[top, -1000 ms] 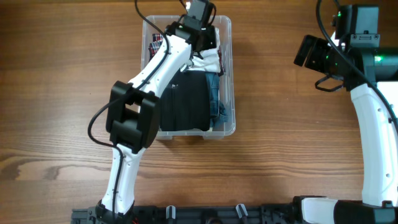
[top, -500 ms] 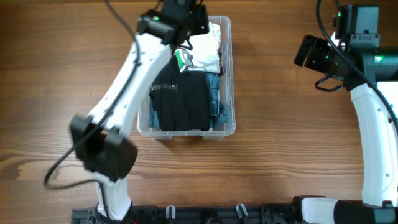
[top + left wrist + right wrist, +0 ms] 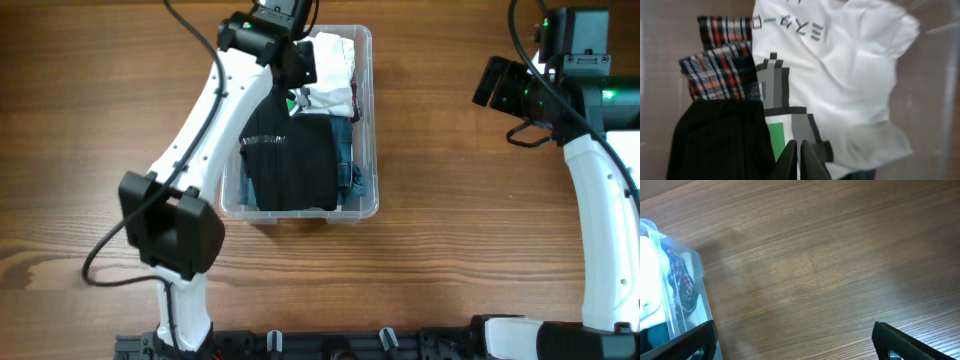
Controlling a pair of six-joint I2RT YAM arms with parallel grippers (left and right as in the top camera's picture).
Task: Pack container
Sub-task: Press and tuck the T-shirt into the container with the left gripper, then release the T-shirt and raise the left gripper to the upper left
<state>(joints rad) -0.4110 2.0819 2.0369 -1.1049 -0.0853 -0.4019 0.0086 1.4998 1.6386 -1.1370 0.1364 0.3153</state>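
The left fingers [image 3: 788, 165] are pressed almost together, only a slit between them, holding nothing; they hang just over the white shirt [image 3: 850, 75] at the far end of the container [image 3: 373, 130]; the right fingers [image 3: 690, 342] are spread wide and empty over bare surface [image 3: 450, 250] toward the far right corner. Packing looks largely done: the shirt, a plaid piece [image 3: 722, 60], a black garment [image 3: 715, 145] and some denim [image 3: 348, 160] all lie inside; no loose clothing shows on the surface; no lid is in view. The container sits left of centre near the far edge, open side up; its long axis runs from far edge to near edge.
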